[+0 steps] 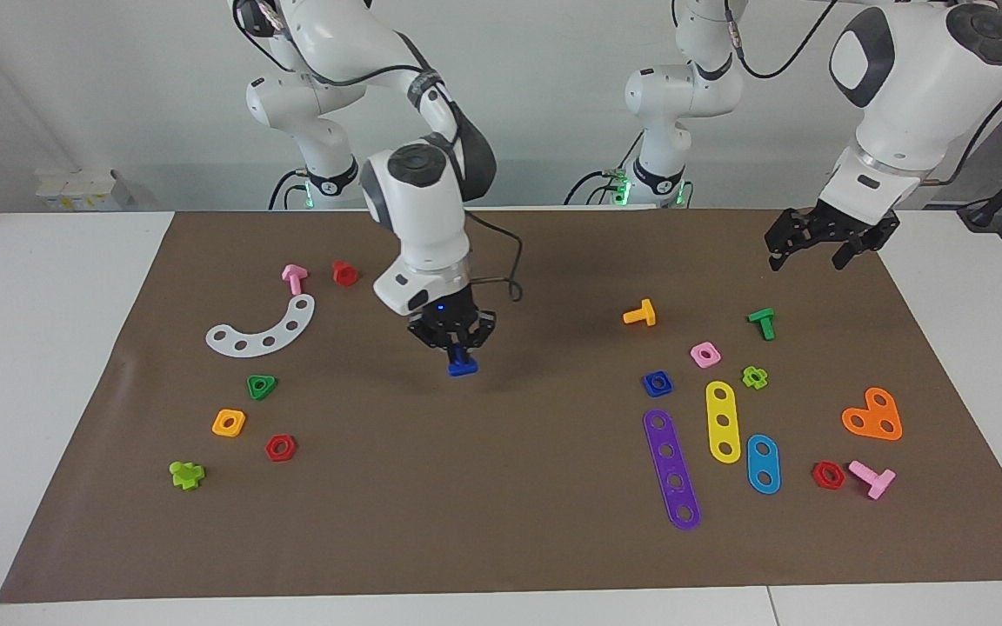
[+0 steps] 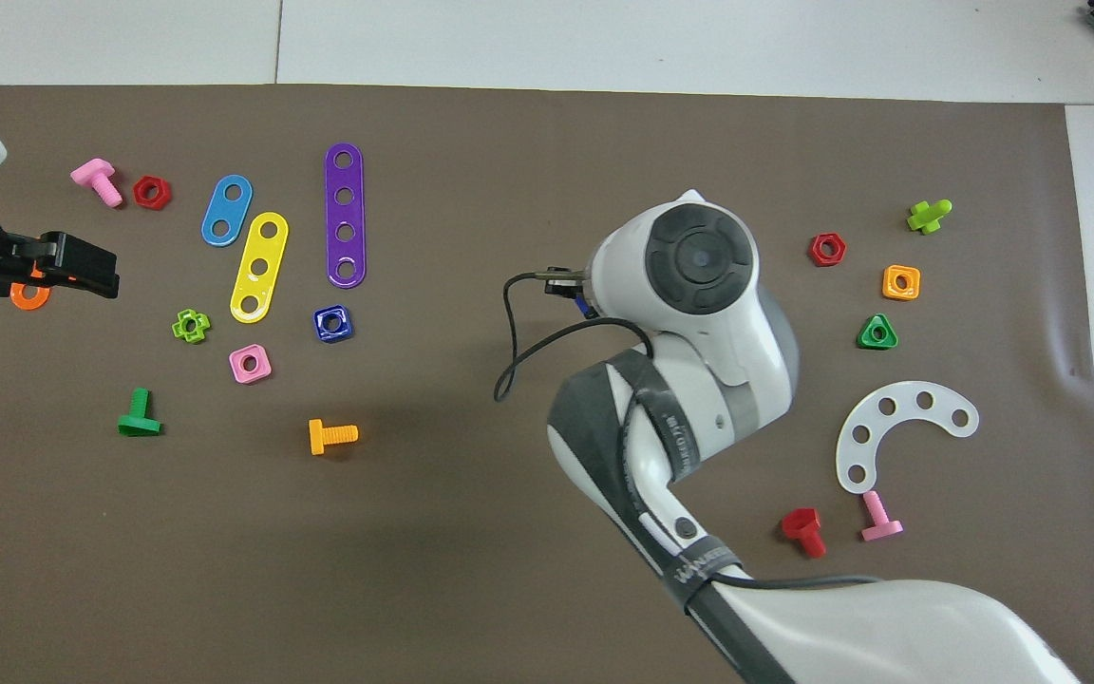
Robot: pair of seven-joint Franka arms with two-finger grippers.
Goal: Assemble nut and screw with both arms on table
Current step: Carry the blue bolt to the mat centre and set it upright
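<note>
- The right gripper (image 1: 457, 346) has its fingertips clamped on the shaft of the small dark-blue plastic screw (image 1: 462, 366), triangular head hanging down, in the air over the bare middle of the big brown rectangular mat (image 1: 501, 539).
- The left gripper (image 1: 823, 242) hangs with fingers spread wide, holding nothing, over the mat's edge at the left arm's end.
- The small dark-blue square plastic nut (image 1: 657, 382) lies flat on the mat, just beside the long purple plastic strip (image 1: 671, 468) and nearer to the robots than it.
</note>
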